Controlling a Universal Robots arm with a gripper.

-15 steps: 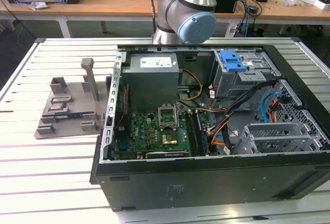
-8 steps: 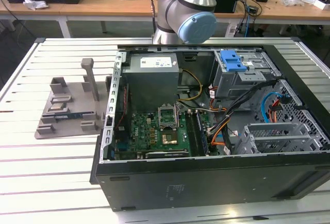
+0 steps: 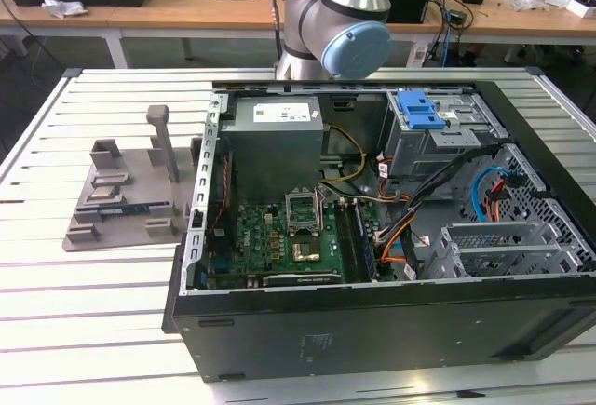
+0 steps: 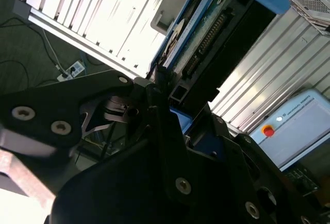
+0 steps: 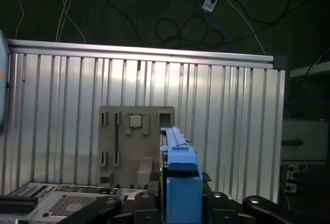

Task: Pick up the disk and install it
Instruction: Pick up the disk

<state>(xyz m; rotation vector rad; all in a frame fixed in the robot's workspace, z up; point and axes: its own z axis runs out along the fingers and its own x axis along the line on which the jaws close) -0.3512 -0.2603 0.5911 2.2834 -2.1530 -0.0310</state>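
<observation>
The disk (image 5: 175, 154) is seen edge-on in the first wrist view, with its blue carrier bracket (image 5: 183, 190) towards the camera. My gripper (image 5: 180, 202) is shut on it, with black fingers (image 5: 138, 203) on both sides. In the second wrist view the disk (image 4: 203, 41) shows its connector edge and blue frame, sticking out from the gripper (image 4: 172, 98). It hangs in the air above the slatted table (image 5: 232, 121). The arm's elbow (image 3: 345, 23) stands behind the computer case in the exterior view.
The open computer case (image 3: 372, 330) lies on the slatted table (image 3: 93, 312), with a drive cage and blue latch (image 3: 421, 109) at the back and the grey power supply (image 3: 276, 140). A grey fixture plate (image 3: 126, 191) sits on the exterior view's left. A box with a red button (image 4: 268, 130) is nearby.
</observation>
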